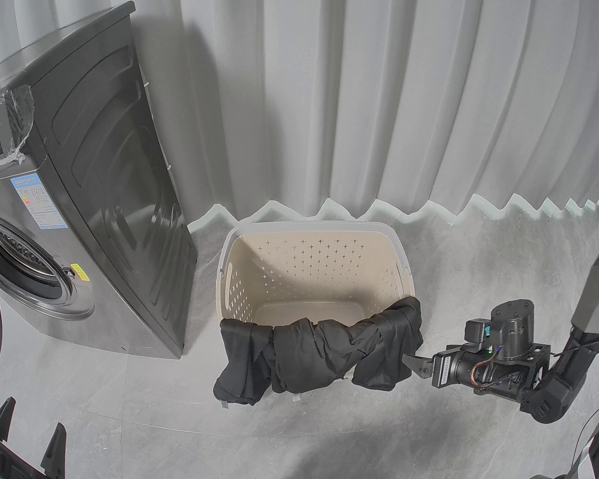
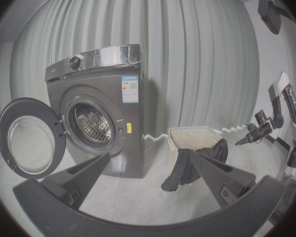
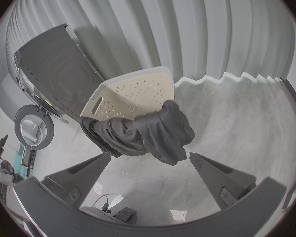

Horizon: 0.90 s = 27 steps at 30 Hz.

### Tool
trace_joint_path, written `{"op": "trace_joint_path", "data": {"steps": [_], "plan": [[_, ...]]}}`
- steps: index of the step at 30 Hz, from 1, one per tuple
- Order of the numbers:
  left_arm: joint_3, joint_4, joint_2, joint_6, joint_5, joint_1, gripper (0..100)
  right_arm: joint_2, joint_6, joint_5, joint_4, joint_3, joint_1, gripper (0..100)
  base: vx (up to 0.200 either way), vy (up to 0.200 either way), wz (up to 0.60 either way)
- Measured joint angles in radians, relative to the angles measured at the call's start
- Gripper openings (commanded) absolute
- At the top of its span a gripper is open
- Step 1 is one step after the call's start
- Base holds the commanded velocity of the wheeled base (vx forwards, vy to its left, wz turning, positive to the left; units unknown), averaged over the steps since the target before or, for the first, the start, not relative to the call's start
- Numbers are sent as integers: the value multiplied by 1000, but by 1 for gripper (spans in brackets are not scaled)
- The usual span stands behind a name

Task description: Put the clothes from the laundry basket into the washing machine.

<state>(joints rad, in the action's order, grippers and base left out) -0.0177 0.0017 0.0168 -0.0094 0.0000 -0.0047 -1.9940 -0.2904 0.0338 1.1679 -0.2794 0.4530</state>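
Nearest the robot, the left gripper (image 1: 32,424) is hanging low at the left side over the grey floor (image 1: 326,434), its two dark fingers (image 2: 88,168) spreading wide with nothing between them. Farther forward on the right, the right gripper (image 1: 414,364) is pointing sideways toward the basket, its fingers (image 3: 217,178) also standing wide apart and holding nothing. Its tip is sitting just beside the right end of the dark garment (image 1: 313,354), and I cannot tell whether it is touching the cloth. That garment is lying bunched along the near rim of the laundry basket (image 1: 313,226), its ends hanging down outside the front wall, the left end drooping lowest toward the floor. The cream, perforated basket is standing upright on the floor. To its left, just beside it, the grey washing machine (image 1: 106,187) is standing with its round door (image 2: 31,137) swinging fully open and the steel drum (image 2: 93,124) showing. Behind everything, a pale pleated curtain (image 1: 379,88) is hanging down to the floor.
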Motion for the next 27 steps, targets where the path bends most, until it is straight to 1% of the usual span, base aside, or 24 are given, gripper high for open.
{"op": "trace_joint_path", "data": {"steps": [6,12,27], "plan": [[0,0,0,0,0,0,100,-96,-2,4,11,-63,16,100,0,0,0],[0,0,0,-1,0,0,100,-167,-4,5,14,-138,17,100,0,0,0],[0,0,0,-1,0,0,100,-273,-2,20,13,-249,9,100,0,0,0]]}}
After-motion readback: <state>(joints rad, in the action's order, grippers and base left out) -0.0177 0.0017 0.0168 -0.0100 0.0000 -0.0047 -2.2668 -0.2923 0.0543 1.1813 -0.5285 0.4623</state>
